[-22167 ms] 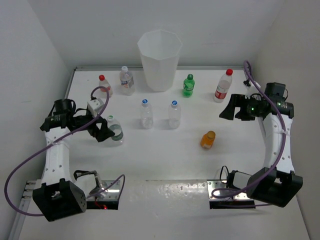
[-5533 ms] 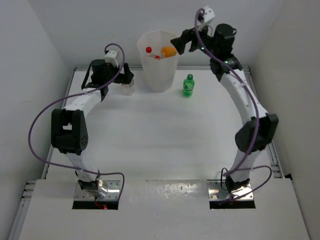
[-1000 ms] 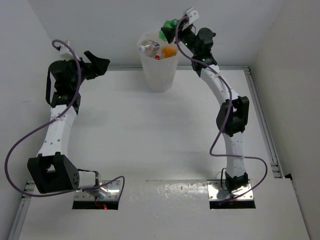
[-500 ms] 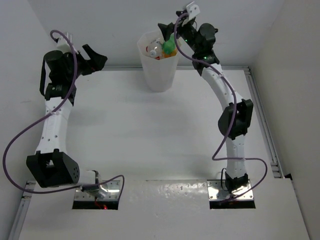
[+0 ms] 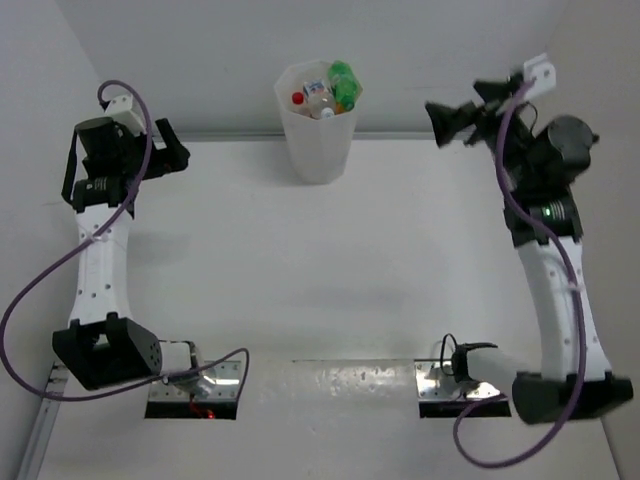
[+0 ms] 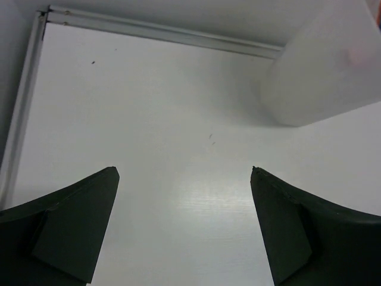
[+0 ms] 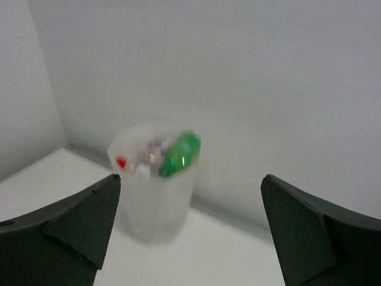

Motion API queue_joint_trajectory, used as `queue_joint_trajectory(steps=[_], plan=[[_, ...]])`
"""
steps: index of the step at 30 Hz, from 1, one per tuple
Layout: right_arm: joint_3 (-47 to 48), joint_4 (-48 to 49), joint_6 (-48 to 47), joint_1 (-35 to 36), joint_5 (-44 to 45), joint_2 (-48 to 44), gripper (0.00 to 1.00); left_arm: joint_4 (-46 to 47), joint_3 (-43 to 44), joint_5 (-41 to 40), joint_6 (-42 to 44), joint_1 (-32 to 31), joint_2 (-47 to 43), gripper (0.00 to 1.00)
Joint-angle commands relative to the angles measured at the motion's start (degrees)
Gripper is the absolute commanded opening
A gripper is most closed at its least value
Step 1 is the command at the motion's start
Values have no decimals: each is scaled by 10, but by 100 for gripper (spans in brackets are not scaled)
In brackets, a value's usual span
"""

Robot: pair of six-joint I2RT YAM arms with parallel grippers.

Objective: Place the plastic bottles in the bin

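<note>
Because the plastic bottles (image 5: 320,97) lie heaped inside the bin (image 5: 318,150) at the far edge of the table (image 5: 320,280), the green bottle (image 5: 343,80) poking above its rim, the task looks finished. Fittingly, the left gripper (image 6: 183,170) and the right gripper (image 7: 190,176) hang raised and well apart from the bin, fingers spread wide with nothing between them.
</note>
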Motion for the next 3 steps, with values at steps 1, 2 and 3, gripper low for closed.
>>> queue_joint_trajectory(steps=[1, 2, 3], plan=[[-141, -149, 4, -73, -18, -74, 100, -41, -37, -37, 53, 3, -60, 100], [-213, -152, 3, -88, -20, -106, 100, -41, -49, -42, 53, 3, -66, 100], [-230, -162, -1, -116, -27, -131, 100, -41, -59, -52, 53, 3, -73, 100]])
